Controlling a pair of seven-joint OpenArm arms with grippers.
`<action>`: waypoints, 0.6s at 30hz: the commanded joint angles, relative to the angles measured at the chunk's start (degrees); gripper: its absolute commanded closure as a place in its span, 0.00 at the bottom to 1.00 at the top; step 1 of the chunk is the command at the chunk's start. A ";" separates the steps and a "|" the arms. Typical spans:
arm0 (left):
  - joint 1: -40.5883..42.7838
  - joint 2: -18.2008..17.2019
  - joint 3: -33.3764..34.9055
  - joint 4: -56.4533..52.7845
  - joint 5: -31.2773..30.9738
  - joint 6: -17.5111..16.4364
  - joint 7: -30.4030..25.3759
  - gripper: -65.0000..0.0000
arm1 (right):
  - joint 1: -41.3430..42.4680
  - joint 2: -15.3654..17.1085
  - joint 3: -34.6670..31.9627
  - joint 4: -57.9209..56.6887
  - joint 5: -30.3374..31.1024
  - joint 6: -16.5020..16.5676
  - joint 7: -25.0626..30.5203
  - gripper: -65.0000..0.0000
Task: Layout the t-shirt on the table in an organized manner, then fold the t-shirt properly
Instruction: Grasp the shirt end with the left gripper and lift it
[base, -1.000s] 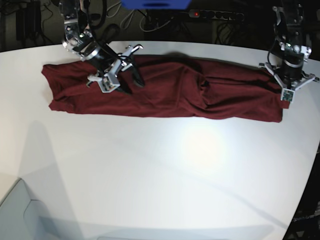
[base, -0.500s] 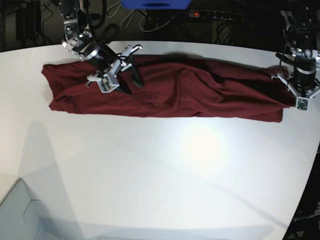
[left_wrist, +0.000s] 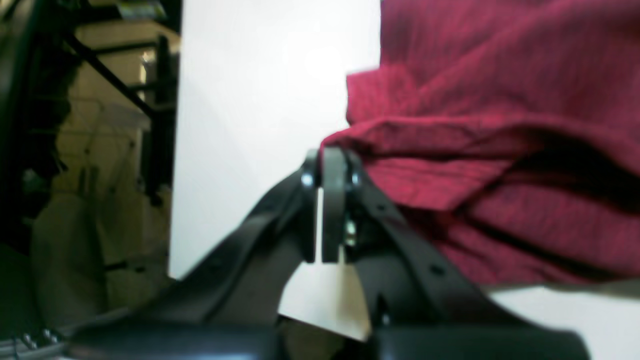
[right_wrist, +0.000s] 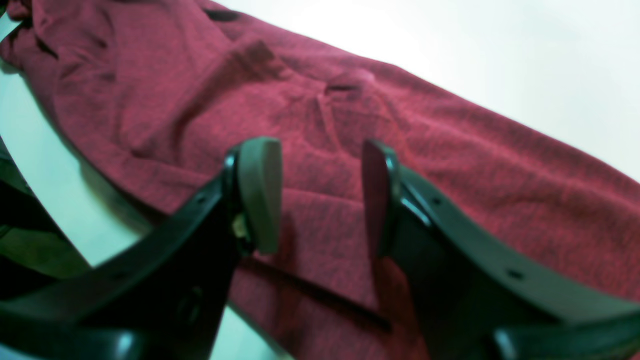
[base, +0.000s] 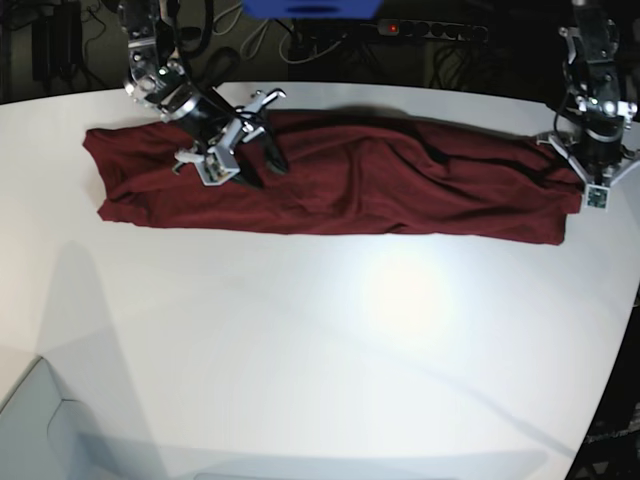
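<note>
The dark maroon t-shirt (base: 340, 185) lies as a long creased band across the far part of the white table (base: 330, 350). My left gripper (base: 580, 182) is at the shirt's right end, shut on the fabric's edge, which rises a little off the table. In the left wrist view the fingertips (left_wrist: 332, 167) press together with the t-shirt (left_wrist: 500, 150) pinched at their tip. My right gripper (base: 262, 170) hovers open over the shirt's left half. The right wrist view shows nothing between its fingers (right_wrist: 260, 195), only the t-shirt (right_wrist: 325, 125) beneath them.
A power strip (base: 430, 30) and cables lie behind the table's far edge, beside a blue object (base: 310, 8). The table's curved edge runs close to the left gripper at the right. A pale grey surface (base: 40, 430) sits at the lower left corner.
My left gripper has drawn the shirt's right end farther right. The right arm has stayed put.
</note>
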 joint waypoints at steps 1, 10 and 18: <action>-1.14 -0.99 -0.30 0.06 0.26 0.67 -1.14 0.99 | 0.17 0.08 0.06 0.96 0.98 0.40 1.58 0.58; -1.23 -0.90 -0.39 -0.82 -0.18 0.67 -1.14 0.67 | 0.08 0.08 0.06 0.96 0.98 0.40 1.58 0.58; -0.70 0.16 -0.83 4.55 -0.27 0.58 -1.14 0.38 | 0.08 0.08 0.06 0.96 0.98 0.40 1.58 0.58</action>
